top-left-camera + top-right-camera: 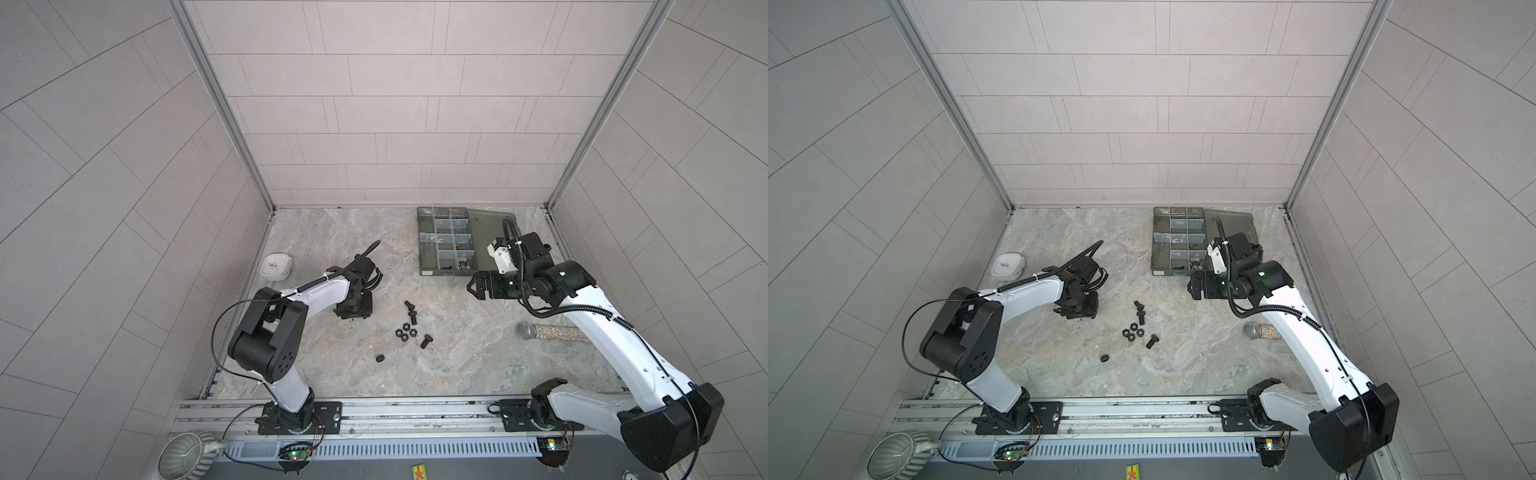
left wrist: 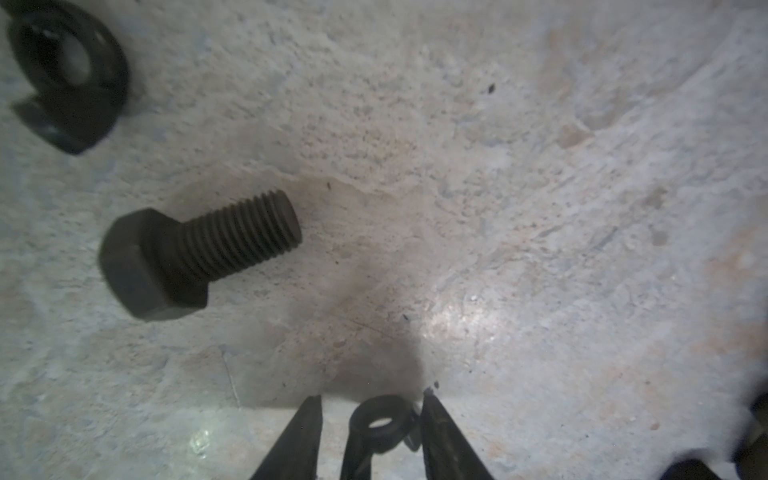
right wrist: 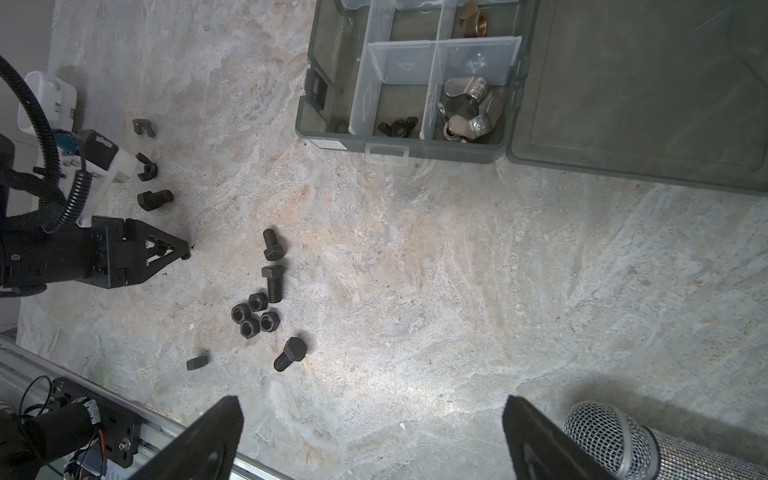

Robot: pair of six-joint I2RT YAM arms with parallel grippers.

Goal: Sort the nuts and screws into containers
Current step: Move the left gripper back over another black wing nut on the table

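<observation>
Left gripper: jaws narrow, bracketing a black wing nut on the table; nut close against one finger, gap at the other. Right gripper: wide, empty. Screws and hex nuts lie loose just below centre in both top views, lower left of the containers.

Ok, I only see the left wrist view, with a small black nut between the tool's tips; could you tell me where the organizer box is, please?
Observer: The organizer box sits far right on the table, lid open.
Operator: Where do black wing nuts go?
Observer: Black wing nuts lie in its nearest row, beside the silver wing nuts.
Operator: Is the right tool free?
Observer: Yes, the right tool is open and empty.
</observation>
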